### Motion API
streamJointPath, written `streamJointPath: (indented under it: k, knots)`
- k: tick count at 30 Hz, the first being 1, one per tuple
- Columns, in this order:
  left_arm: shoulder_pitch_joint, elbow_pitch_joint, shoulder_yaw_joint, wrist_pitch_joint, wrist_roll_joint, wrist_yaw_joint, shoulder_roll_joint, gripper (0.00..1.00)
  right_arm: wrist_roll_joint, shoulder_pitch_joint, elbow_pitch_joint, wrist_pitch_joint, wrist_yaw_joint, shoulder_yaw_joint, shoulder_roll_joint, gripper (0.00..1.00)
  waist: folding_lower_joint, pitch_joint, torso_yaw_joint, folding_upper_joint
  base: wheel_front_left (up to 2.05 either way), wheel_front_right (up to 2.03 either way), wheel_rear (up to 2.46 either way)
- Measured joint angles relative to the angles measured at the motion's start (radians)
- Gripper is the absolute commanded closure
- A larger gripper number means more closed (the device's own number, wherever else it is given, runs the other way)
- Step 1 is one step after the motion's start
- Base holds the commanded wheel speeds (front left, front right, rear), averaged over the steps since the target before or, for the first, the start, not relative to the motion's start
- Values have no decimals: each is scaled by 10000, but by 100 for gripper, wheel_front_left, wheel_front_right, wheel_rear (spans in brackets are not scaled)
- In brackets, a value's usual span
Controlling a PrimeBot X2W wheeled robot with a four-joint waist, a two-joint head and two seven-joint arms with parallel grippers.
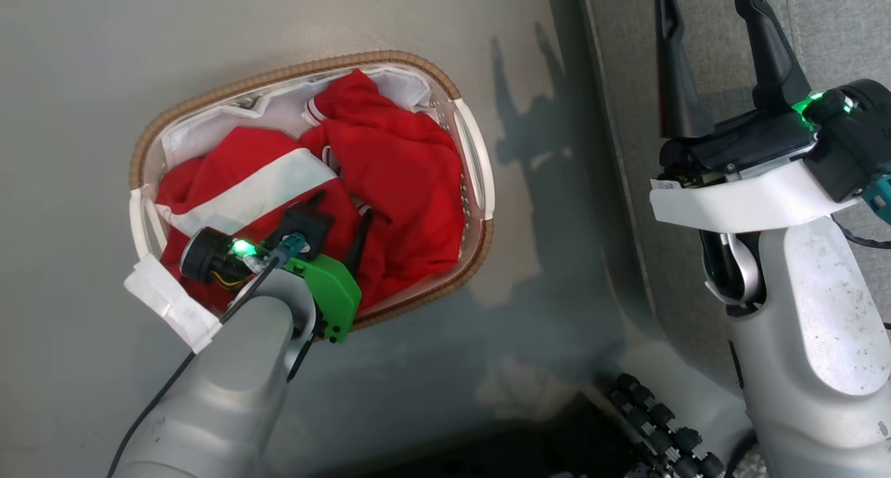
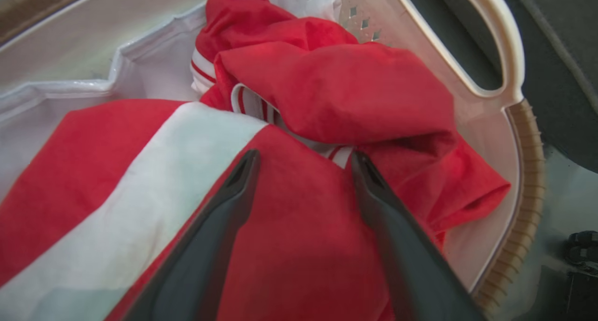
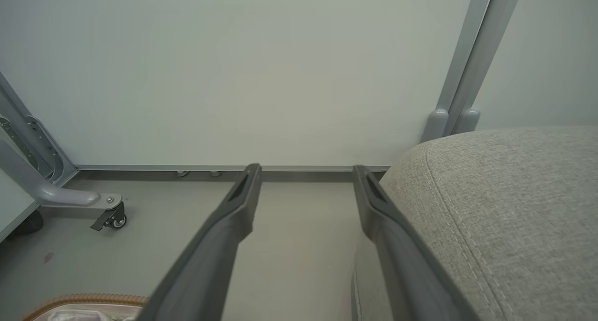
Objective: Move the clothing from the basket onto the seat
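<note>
The white basket (image 1: 299,67) with a brown rim stands on the grey floor and holds the clothing. One red garment with a broad white band (image 1: 243,186) lies on the left, and a crumpled red garment (image 1: 397,172) lies on the right. My left gripper (image 1: 341,217) reaches down into the basket. In the left wrist view it (image 2: 304,156) is open, its tips on the banded garment (image 2: 140,195), just short of the crumpled one (image 2: 350,87). My right gripper (image 1: 703,5) hangs open and holds nothing above the grey seat (image 1: 828,26), whose rounded edge (image 3: 490,209) is beside it.
My wheeled base (image 1: 661,422) sits at the lower right, between basket and seat. In the right wrist view, a pale wall panel stands ahead, with a metal frame leg on a caster (image 3: 110,213) at the left. The basket rim (image 3: 84,302) lies at the bottom left.
</note>
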Motion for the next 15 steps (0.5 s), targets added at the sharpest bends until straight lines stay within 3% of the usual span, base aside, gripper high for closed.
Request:
streamJointPath:
  k: [6, 15]
  knots:
    - [-589, 1599, -190, 2, 259, 368, -138, 0, -35, -48, -123, 2, 0, -19, 0, 0, 0, 402, -80, 0, 0, 0, 0]
    - [-1068, 2600, -426, 79, 445, 1009, -219, 0, -92, -66, -128, 2, 0, -21, 2, 0, 0, 500, 94, 0, 0, 0, 0]
